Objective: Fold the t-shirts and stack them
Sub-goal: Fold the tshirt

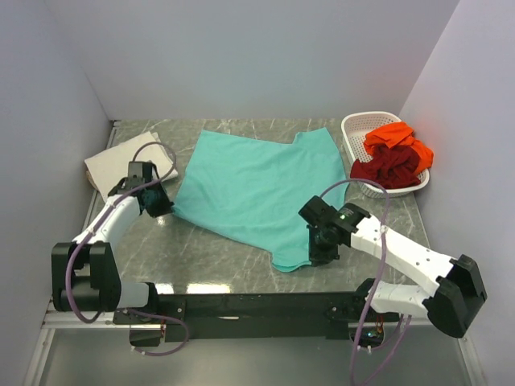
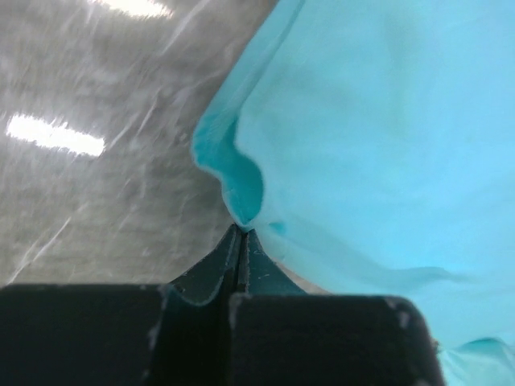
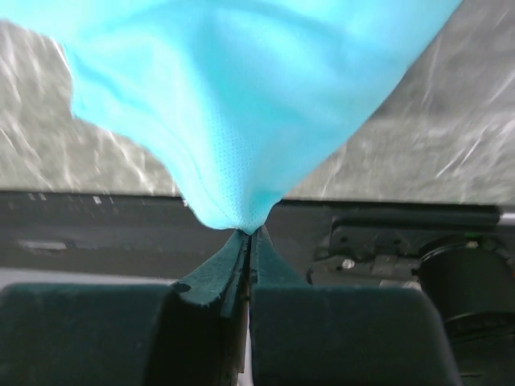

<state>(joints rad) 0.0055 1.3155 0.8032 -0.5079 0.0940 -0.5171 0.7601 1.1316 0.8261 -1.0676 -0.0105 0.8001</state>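
Observation:
A teal t-shirt [image 1: 261, 189] lies spread on the grey marble table. My left gripper [image 1: 161, 205] is shut on its left corner; in the left wrist view the cloth [image 2: 378, 137] bunches at the closed tips [image 2: 241, 232]. My right gripper [image 1: 320, 248] is shut on the shirt's near right corner; in the right wrist view the cloth [image 3: 241, 88] hangs from the closed tips [image 3: 251, 232], lifted off the table. A folded cream t-shirt [image 1: 129, 161] lies at the back left. An orange t-shirt [image 1: 398, 141] and a dark red t-shirt [image 1: 386, 169] sit in the basket.
A white lattice basket [image 1: 354, 129] stands at the back right against the wall. Grey walls close in on the table at left, back and right. The black mounting rail [image 1: 257, 305] runs along the near edge.

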